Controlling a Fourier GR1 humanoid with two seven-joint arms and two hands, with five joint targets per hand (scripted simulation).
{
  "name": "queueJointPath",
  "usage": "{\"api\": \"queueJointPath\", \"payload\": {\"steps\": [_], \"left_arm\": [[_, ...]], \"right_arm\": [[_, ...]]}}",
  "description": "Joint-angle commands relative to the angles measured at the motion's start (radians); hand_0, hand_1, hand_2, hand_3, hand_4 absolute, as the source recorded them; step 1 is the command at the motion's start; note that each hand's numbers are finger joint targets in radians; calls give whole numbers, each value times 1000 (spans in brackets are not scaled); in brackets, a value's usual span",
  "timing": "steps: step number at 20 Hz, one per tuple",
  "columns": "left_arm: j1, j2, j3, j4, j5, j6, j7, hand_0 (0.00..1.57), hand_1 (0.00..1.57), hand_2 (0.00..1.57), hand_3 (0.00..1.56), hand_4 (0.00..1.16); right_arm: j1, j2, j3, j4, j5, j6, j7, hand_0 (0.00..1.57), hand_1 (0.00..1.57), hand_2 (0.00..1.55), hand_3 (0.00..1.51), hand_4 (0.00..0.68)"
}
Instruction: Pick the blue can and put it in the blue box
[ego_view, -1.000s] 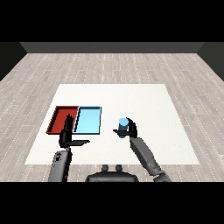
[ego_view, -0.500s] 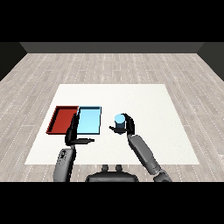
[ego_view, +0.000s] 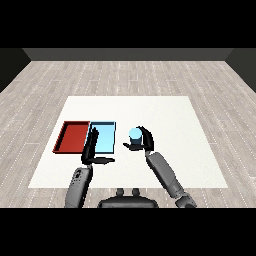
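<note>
The blue can (ego_view: 134, 134) is upright, held off the table in my right hand (ego_view: 143, 141), whose fingers and thumb curl round it. It hangs just right of the light blue tray (ego_view: 106, 137). My left hand (ego_view: 91, 148) stands at the near edge between the two trays, fingers straight and thumb stretched out to the right, holding nothing. The blue tray's near left corner is hidden behind that hand.
The red tray (ego_view: 72, 136) lies directly left of the blue one, touching it. Both sit on the left half of the white table (ego_view: 170, 115), which stands on a wooden floor.
My right hand has carried the blue can leftward, closer to the light blue tray. The left hand has moved rightward.
</note>
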Motion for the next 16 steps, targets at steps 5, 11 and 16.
{"api": "queueJointPath", "payload": {"steps": [5, 11, 16], "left_arm": [[-31, -2, -114, 19, 35, 70, 36, 0, 0, 0, 0, 0], [-144, -2, -71, 96, 97, 48, 67, 0, 0, 0, 0, 0], [-149, -2, -160, 80, 114, 86, 69, 0, 0, 0, 0, 0]], "right_arm": [[-2, -84, -137, -13, -19, 174, -9, 1444, 1444, 1467, 1342, 563], [-5, -22, -145, -38, 46, 165, 8, 1469, 1469, 1466, 1377, 564], [-13, -46, -192, -11, 61, 238, 2, 1446, 1446, 1469, 1383, 562]]}}
